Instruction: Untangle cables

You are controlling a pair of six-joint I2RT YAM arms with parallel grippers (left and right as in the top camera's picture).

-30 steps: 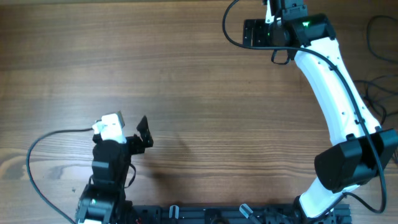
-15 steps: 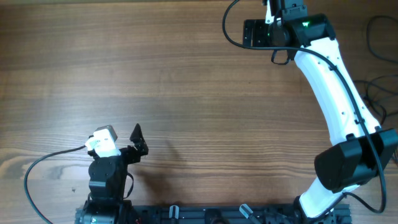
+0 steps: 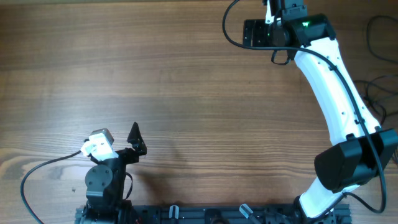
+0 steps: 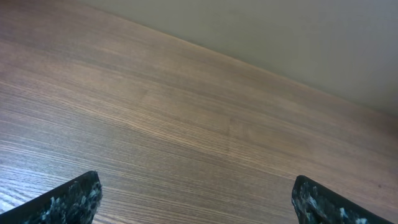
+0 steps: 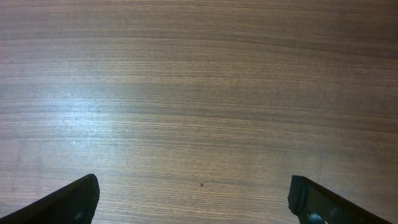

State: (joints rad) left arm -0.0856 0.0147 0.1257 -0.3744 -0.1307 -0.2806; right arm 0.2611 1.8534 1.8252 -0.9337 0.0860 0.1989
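Cables show in neither wrist view, none between the jaws. Your left gripper and right gripper gape wide and empty. Reaching blind could snag the arm cable instead.

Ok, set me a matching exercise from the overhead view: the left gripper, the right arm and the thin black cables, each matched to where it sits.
Things:
1. left gripper
2. right arm
3. thin black cables

Places:
A. at the far right edge of the view
B. lower left, by the near edge
C. stretching from lower right up to the top edge

Pairs: 1-B, 2-C, 3-A
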